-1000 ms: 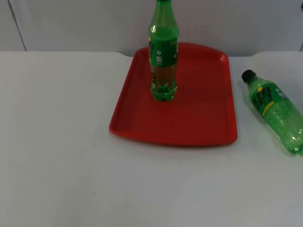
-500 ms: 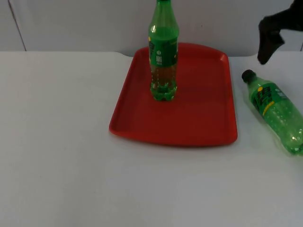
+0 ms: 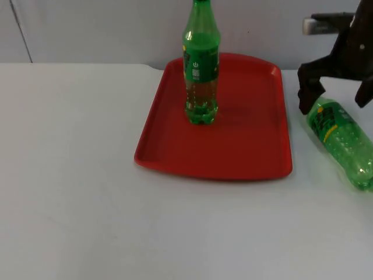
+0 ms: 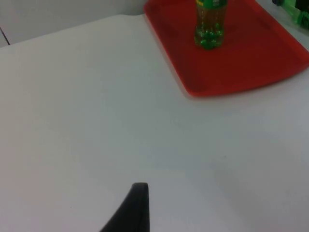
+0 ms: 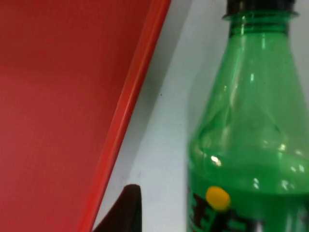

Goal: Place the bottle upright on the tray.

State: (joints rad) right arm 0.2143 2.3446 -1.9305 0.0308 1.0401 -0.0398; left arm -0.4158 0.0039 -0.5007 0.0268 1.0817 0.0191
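- White bench (image 3: 87, 192): nearest stretch, in front of the tray, is bare, with open room across the whole left side.
- Left claw: one black fingertip (image 4: 133, 210) over bare bench in the left wrist view, well apart from the tray; arm waits. Cannot tell whether this claw is spread or pressed together.
- Lying bottle (image 3: 341, 140): green plastic, on its side on the bench just right of the tray, not touching it. Neck points toward the far wall, base toward the near right. Label is green with yellow and dark print; no writing readable.
- Right wrist view: lying bottle's neck and shoulder (image 5: 246, 125) seen close, black cap at the end, a yellow spot on the label edge. A strip of white bench separates it from the tray's red rim (image 5: 125, 116).
- Right claw (image 3: 335, 93): spread wide, hanging over the neck end of the lying bottle, one finger on each side of it; contact cannot be told.
- Red tray (image 3: 233, 157): raised rim, rounded corners, far edge near the grey wall (image 3: 105, 29). Right half of its floor is open.
- Standing bottle (image 3: 201, 64): green, upright on the tray's far-left part, black cap, label with a small white mark, text not readable.
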